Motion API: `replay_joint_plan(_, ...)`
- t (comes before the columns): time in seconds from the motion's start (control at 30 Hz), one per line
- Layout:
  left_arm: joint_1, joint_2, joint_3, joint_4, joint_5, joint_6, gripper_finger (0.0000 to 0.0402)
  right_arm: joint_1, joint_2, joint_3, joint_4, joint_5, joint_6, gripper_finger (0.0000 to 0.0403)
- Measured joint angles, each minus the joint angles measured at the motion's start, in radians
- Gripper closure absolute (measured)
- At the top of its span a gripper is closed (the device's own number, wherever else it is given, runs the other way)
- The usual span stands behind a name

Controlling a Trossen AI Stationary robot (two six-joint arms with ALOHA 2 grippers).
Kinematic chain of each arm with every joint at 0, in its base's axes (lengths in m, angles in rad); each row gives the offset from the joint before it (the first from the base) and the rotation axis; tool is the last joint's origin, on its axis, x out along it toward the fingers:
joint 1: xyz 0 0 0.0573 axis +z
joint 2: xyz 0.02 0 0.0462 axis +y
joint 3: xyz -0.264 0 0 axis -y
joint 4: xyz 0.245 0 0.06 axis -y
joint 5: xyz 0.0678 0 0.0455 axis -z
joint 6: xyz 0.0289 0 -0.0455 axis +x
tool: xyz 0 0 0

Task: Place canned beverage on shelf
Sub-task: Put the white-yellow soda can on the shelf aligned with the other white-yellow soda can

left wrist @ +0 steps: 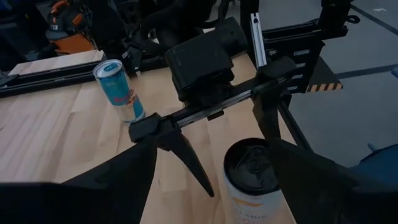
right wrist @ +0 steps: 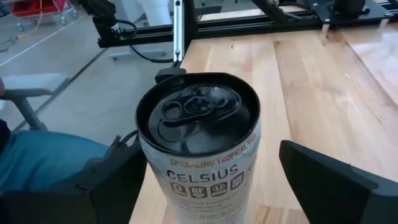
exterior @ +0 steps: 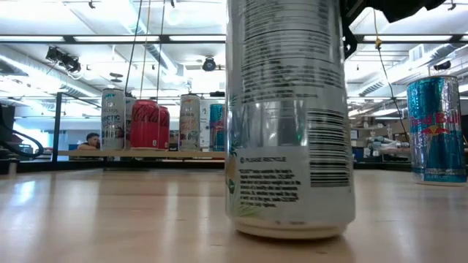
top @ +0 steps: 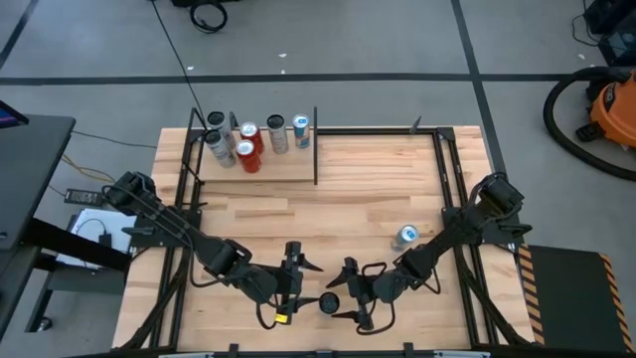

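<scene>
Both arms are down at the near edge of the worktop (top: 378, 189), facing each other with a white Celsius can (right wrist: 200, 155) between them. The can stands upright right at the near edge, black lid on top. Up close in the low view it fills the middle of the picture.

The right pincer (right wrist: 205, 180) has its fingers spread wide on either side of that can. There's a clear gap between only one finger and the can wall, so it isn't gripping anything. The left pincer (left wrist: 211, 186) comes at the same can from the other side. Its fingers are also apart, the can sits just off the tip of one, and I can't see either finger pressing on it, so it holds nothing either.

A second can, a blue Red Bull one (top: 406, 236), stands upright on the right side of the worktop, a bit farther back than the right arm and well apart from the Celsius can.

The shelf (top: 288, 167) is at the far left of the worktop, a pale board with thin black uprights. It already has a bunch of cans on it: two red cans (top: 248, 149) in the middle, silver and white ones either side, one with a blue label at the right end.
</scene>
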Motion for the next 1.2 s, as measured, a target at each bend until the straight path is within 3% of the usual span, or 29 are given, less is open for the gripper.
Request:
replay_joint_plan(0.33, 0.000, 0.000, 0.000, 0.001, 0.000, 0.000, 0.0088, -0.012, -0.001, 0.000, -0.011, -0.041, 0.015, 0.0111)
replay_joint_plan(0.57, 0.000, 0.000, 0.000, 0.001, 0.000, 0.000, 0.0088, -0.023, -0.001, 0.000, -0.011, -0.031, 0.000, 0.0126)
replay_joint_plan(1.0, 0.009, 0.000, 0.000, 0.045, -0.002, -0.001, 0.0088, -0.114, -0.001, 0.000, -0.027, 0.362, 0.020, 0.0128)
replay_joint_plan(1.2, 0.015, -0.011, 0.002, 0.064, -0.091, 0.038, 0.0088, -0.163, -0.003, 0.000, -0.092, 0.517, 0.146, 0.0129)
